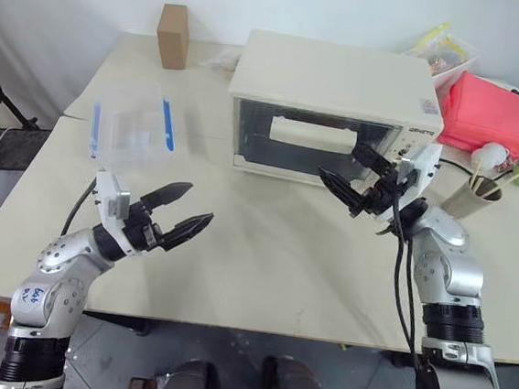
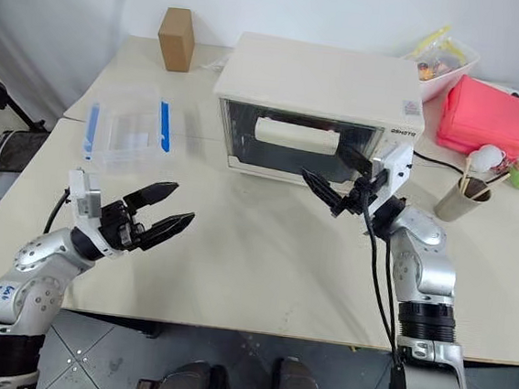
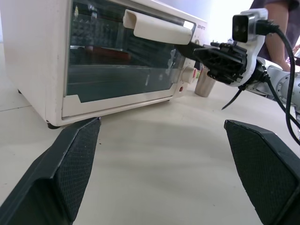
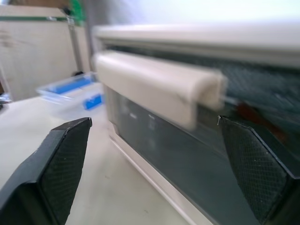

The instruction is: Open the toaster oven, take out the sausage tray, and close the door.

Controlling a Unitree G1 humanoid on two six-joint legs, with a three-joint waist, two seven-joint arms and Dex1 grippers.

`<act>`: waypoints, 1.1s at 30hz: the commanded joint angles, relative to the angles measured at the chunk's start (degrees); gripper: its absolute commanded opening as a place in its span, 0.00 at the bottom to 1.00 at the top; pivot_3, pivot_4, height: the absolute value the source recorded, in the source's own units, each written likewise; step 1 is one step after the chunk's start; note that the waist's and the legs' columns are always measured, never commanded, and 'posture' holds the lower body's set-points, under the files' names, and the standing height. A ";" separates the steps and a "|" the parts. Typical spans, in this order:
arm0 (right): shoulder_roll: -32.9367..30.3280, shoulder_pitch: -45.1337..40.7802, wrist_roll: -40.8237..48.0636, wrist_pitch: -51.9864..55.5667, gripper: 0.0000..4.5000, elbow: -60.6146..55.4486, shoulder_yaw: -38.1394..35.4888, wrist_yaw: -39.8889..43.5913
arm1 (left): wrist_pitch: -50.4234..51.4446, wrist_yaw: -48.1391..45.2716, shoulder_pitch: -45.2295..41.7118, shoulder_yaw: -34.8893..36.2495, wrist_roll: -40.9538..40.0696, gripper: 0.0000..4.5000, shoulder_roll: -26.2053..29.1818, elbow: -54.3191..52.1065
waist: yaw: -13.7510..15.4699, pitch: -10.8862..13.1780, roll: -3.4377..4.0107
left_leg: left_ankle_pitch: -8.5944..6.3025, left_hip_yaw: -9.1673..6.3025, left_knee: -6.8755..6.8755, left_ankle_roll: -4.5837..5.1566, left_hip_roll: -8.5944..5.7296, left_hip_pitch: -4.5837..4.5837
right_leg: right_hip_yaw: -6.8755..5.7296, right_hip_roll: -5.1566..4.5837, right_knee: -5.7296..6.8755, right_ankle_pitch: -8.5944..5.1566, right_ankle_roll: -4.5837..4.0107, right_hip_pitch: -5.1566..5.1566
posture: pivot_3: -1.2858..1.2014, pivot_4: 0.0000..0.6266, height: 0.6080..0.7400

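The cream-white toaster oven [image 1: 335, 82] stands at the back middle of the table. Its glass door [image 1: 291, 150] is shut, with the bar handle [image 1: 313, 135] across the top. The sausage tray is mostly hidden behind the dark glass; a dim reddish shape [image 3: 101, 54] shows inside. My right gripper [image 1: 338, 161] is open, close in front of the door's right part, at about the height of the handle [image 4: 154, 82]. My left gripper [image 1: 201, 202] is open over the table, well to the left and in front of the oven, with nothing between its fingers.
A clear plastic box with blue clips [image 1: 133, 127] lies left of the oven. A small cardboard box [image 1: 173, 34] stands at the back left. Right of the oven are a red bag [image 1: 483, 113], a cup of sticks [image 1: 469, 198] and a white bin [image 1: 449, 55].
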 commanded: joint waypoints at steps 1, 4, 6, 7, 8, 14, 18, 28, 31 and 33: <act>-0.57 0.91 -0.57 -4.72 1.00 -4.38 0.44 3.20 | 0.04 0.36 -0.57 0.76 -0.62 1.00 -0.19 0.01 | -0.09 0.00 0.00 | 0.00 0.00 -0.01 0.00 0.00 0.01 | 0.00 0.00 0.00 0.00 0.00 0.00 | 0.52 0.24 1.00; -1.04 2.56 -0.83 -5.42 1.00 -5.77 0.88 4.62 | 0.01 0.26 -0.97 1.06 -0.57 1.00 -0.18 1.25 | -0.12 0.00 0.00 | 0.01 0.01 0.00 -0.01 0.01 0.03 | 0.00 0.01 0.01 0.00 0.00 0.00 | 0.52 0.24 1.00; -2.27 4.97 -1.56 -5.47 1.00 -7.69 1.93 6.20 | 0.26 0.09 -1.58 1.40 -0.78 1.00 0.13 2.38 | 0.03 0.00 0.00 | 0.01 0.00 0.00 -0.02 0.01 0.04 | 0.00 0.01 0.02 0.00 0.00 0.00 | 0.52 0.24 1.00; -2.74 6.15 -2.00 -5.84 1.00 -8.49 2.26 6.65 | 0.35 -0.10 -2.15 1.55 -0.78 1.00 0.38 3.23 | 0.06 0.00 0.00 | 0.01 -0.02 -0.01 -0.02 0.01 0.03 | -0.02 0.01 0.01 0.00 0.00 0.00 | 0.52 0.24 1.00; -3.13 7.34 -2.18 -6.08 1.00 -9.29 2.45 6.95 | 0.43 -0.49 -2.97 1.77 -0.77 1.00 0.72 4.33 | 0.07 0.00 0.00 | 0.01 -0.02 -0.02 -0.02 0.01 0.02 | -0.03 0.00 0.00 0.00 0.00 0.01 | 0.52 0.24 1.00; -4.99 11.49 -4.43 -8.90 1.00 -11.20 3.50 9.13 | 0.72 -2.57 -9.08 2.17 -0.86 0.91 1.24 10.10 | -0.03 0.00 0.00 | 0.01 -0.01 0.08 -0.02 0.00 0.04 | -0.02 0.00 0.05 0.00 0.00 0.03 | 0.52 0.24 1.00; -6.20 13.27 -5.71 -10.79 1.00 -11.73 4.33 10.36 | 0.23 -2.68 -16.41 1.37 0.03 0.68 -0.04 15.96 | 0.15 0.00 0.00 | 0.01 -0.03 0.09 -0.02 0.00 0.02 | -0.05 0.01 0.05 0.00 0.00 0.02 | 0.52 0.24 1.00; -6.15 13.73 -8.16 -14.25 1.00 -10.94 4.83 9.59 | -12.18 -1.64 -35.34 -2.99 9.89 0.00 -9.46 37.68 | 0.02 0.04 -0.07 | 0.00 0.03 0.42 0.01 0.00 -0.07 | -0.18 0.04 0.15 0.02 0.04 0.05 | 0.52 0.24 1.00; -6.24 14.40 -8.48 -14.76 1.00 -11.08 4.64 9.00 | -14.28 -3.63 -35.62 -4.97 11.89 0.00 -11.39 40.40 | -0.03 0.05 -0.08 | -0.01 0.12 0.40 0.02 0.07 -0.05 | -0.31 0.06 0.27 0.02 0.05 0.02 | 0.52 0.24 1.00; -6.42 15.54 -8.46 -15.02 1.00 -11.68 3.98 8.21 | -14.84 -5.42 -35.26 -6.19 12.94 0.00 -11.89 41.18 | 0.16 0.07 -0.12 | 0.00 0.10 0.44 0.01 0.09 -0.06 | -0.39 0.05 0.24 0.02 0.05 0.01 | 0.52 0.24 1.00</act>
